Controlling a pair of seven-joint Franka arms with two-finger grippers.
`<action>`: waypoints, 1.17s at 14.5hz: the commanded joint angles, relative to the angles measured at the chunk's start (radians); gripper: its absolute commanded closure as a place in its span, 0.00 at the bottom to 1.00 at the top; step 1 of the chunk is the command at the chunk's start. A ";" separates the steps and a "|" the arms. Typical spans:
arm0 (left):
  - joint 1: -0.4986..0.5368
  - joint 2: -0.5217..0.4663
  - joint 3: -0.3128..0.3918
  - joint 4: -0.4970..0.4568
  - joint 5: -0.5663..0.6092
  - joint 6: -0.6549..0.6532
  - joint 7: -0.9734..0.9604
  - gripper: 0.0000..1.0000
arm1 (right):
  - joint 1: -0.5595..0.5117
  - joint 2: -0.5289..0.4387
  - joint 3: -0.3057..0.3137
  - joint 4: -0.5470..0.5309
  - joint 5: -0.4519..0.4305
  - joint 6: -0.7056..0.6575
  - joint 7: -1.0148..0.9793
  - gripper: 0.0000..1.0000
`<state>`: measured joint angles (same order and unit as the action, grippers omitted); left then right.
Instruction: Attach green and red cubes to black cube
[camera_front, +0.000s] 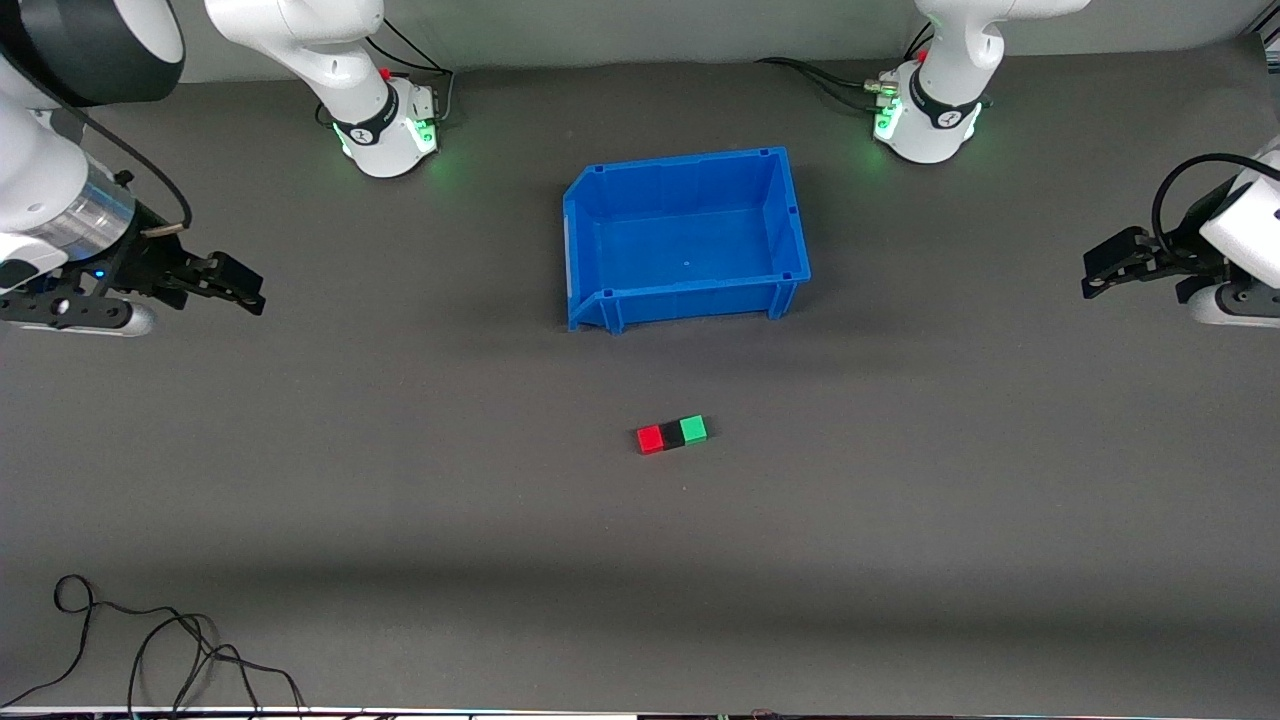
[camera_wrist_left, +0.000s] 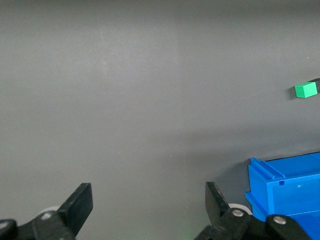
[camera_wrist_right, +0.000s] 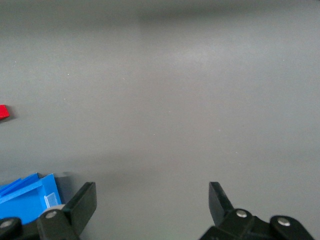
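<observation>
Front view: we see the red cube (camera_front: 650, 439), the black cube (camera_front: 672, 434) and the green cube (camera_front: 693, 429) joined in one row on the table (camera_front: 400, 480), black between the two colours, red toward the right arm's end. The row lies nearer to the camera than the blue bin (camera_front: 600, 235), apart from it. The right gripper (camera_front: 240, 287) hangs over the right arm's end of the table, the left gripper (camera_front: 1097, 272) over the left arm's end; both arms wait, well apart from the cubes.

Left wrist view: we find the left gripper (camera_wrist_left: 149, 200) spread wide and holding nothing; the green cube (camera_wrist_left: 305, 90) and a bin corner (camera_wrist_left: 280, 185) show.

Right wrist view: we find the right gripper (camera_wrist_right: 152, 197) equally wide and unloaded; the red cube (camera_wrist_right: 3, 112) shows at the frame edge.
</observation>
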<state>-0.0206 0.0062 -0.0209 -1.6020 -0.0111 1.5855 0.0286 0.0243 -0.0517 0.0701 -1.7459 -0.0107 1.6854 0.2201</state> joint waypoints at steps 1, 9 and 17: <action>-0.006 0.004 0.004 0.014 0.014 -0.015 -0.001 0.00 | -0.004 0.035 0.002 0.060 0.008 -0.038 0.002 0.01; -0.006 0.004 0.004 0.016 0.014 -0.015 -0.004 0.00 | 0.000 0.059 0.005 0.072 0.008 -0.020 -0.002 0.01; -0.007 0.004 0.004 0.016 0.013 -0.015 -0.007 0.00 | 0.003 0.059 0.008 0.074 0.008 -0.021 -0.002 0.01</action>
<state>-0.0206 0.0063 -0.0208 -1.6020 -0.0110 1.5855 0.0278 0.0251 -0.0048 0.0776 -1.6984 -0.0106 1.6728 0.2199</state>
